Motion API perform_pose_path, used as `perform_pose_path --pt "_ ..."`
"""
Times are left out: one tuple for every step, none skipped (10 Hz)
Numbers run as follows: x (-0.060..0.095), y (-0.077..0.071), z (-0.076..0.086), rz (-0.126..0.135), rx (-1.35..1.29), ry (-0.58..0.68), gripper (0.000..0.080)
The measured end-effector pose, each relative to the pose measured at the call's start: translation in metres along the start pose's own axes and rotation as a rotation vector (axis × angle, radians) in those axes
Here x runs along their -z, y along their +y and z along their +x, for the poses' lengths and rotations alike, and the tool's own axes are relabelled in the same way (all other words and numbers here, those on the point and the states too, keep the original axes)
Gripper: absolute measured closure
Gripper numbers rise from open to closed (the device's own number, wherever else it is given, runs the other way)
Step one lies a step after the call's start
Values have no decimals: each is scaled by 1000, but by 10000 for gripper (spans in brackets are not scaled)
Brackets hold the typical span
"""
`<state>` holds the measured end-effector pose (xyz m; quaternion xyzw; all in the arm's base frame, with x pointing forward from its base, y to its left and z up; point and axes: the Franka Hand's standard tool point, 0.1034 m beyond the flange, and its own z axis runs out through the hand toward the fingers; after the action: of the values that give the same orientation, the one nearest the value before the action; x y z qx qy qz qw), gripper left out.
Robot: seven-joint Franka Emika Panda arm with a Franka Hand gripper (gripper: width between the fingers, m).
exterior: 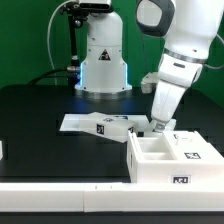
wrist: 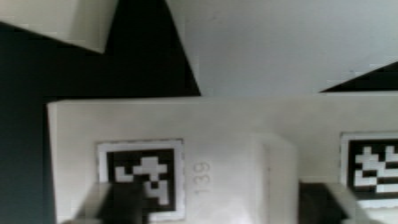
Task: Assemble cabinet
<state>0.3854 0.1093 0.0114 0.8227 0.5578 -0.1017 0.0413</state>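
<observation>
While the hand (exterior: 155,126) is at a separate white panel behind the cabinet, I judge the white plastic to be stiff, light and fairly slick. I would take it across a thin upright wall, where the pads can pinch both sides, rather than on a broad face. The cabinet sits on the black table (exterior: 40,115) toward the exterior view's right, just beside the marker board (exterior: 88,124). It looks like a white box frame with open compartments, and it carries black-and-white square tags (wrist: 143,172) on its faces. In the wrist view the dark fingers (wrist: 121,207) stand apart, with a white wall between them. Whether they actually pinch that wall I cannot tell.
</observation>
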Motion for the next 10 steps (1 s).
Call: perform_pose_path --pt "0 0 0 0 0 0 520" --pt "0 0 0 0 0 0 723" --pt "2 1 2 -1 -18 2 723" --pt "7 2 6 -7 -67 8 737" --pt "14 4 9 -14 -135 20 737" --pt "21 5 12 -21 -222 28 737" --pt "30 5 15 -21 -334 34 737" --pt "36 8 15 9 -419 30 737" --pt "38 14 18 29 -457 27 737" --pt "36 11 18 27 -450 32 735"
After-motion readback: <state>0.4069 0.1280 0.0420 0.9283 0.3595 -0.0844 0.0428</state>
